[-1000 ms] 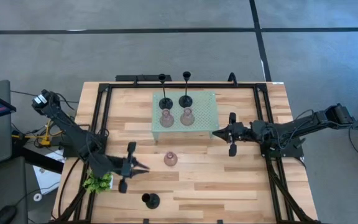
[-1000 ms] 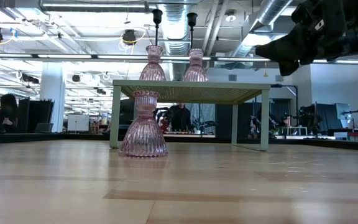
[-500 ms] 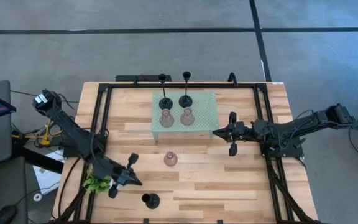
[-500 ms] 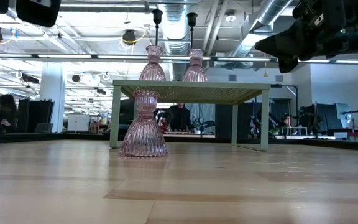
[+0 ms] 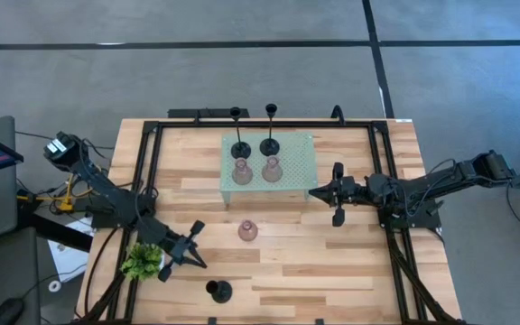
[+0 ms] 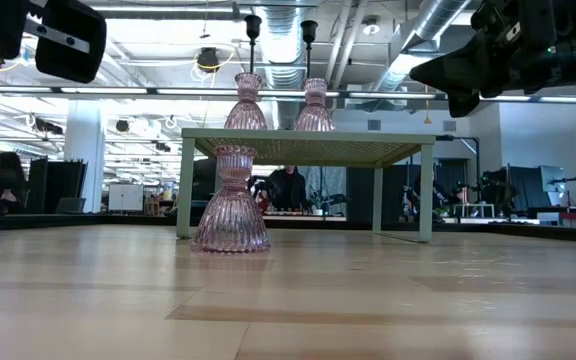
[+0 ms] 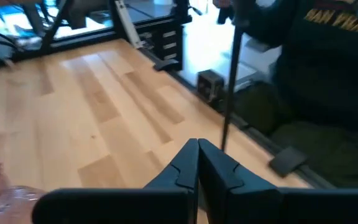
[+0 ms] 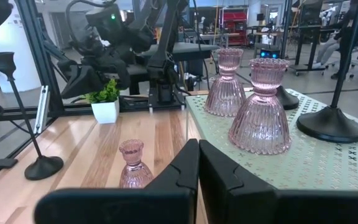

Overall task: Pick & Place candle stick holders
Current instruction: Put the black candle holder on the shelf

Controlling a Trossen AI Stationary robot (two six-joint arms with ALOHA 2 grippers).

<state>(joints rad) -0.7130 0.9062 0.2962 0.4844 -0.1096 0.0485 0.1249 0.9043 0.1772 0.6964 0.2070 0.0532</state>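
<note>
Two black candle stick holders (image 5: pixel 241 149) (image 5: pixel 270 145) and two pink glass ones (image 5: pixel 242 171) (image 5: pixel 272 170) stand on the pale green perforated stand (image 5: pixel 301 162). A third pink holder (image 5: pixel 248 231) stands on its base on the table in front of the stand. Another black one (image 5: pixel 218 291) stands on its round base near the near edge. My left gripper (image 5: pixel 202 264) hovers shut to the left of these two, and its wrist view shows the black stem (image 7: pixel 231 74) just beyond the fingertips (image 7: pixel 197 144). My right gripper (image 5: pixel 311 192) waits shut beside the stand's right edge.
A small green plant (image 5: pixel 143 262) in a white pot sits at the near left, close behind my left arm. A black frame (image 5: pixel 152 171) runs round the table. In the low view my left arm (image 6: pixel 63 40) hangs above the table's left part.
My left gripper has come down and swung toward the table's near edge, nearer the black holder there; in the low view the arm has dropped into the picture at the top left. My right arm has kept still.
</note>
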